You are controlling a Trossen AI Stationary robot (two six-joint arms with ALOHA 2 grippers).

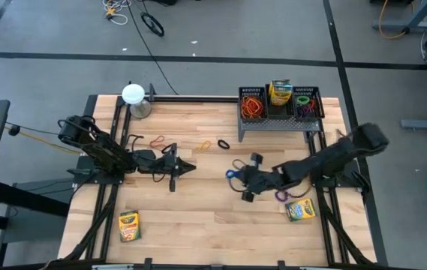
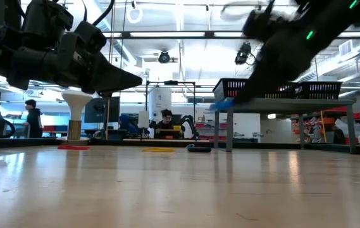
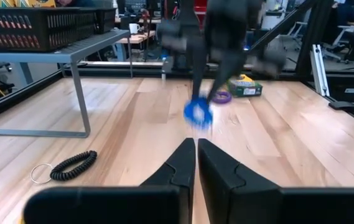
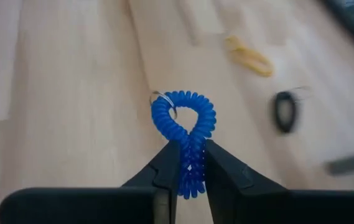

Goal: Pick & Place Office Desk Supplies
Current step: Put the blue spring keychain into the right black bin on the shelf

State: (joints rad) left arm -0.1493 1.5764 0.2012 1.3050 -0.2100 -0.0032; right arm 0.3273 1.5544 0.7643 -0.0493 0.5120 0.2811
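the right gripper (image 4: 191, 171) is pinched on a blue coiled loop (image 4: 186, 127), its fingers squeezing the loop's lower end so the rest stands out in front with a small metal ring at its side. in the high view the gripper sits over the middle of the wooden table (image 1: 198, 217), and the low view shows the loop lifted clear of the surface, apparently ready to be carried to the black wire-mesh rack (image 1: 279, 112) at the far edge, where orange loops, a crayon box and darker loops already fill separate compartments. a purple loop (image 1: 282, 196) and a crayon box (image 1: 301, 210) lie just beside the right arm. the left gripper (image 3: 196, 163), fingers together and holding nothing, waits low over the table's left half, pointing toward the work. near it lie a red loop (image 1: 157, 141), a yellow loop (image 1: 205, 145) and a black coiled loop (image 1: 223, 143); another crayon box (image 1: 128, 225) rests near the front left. a white round-topped object (image 1: 133, 94) stands at the far left corner.
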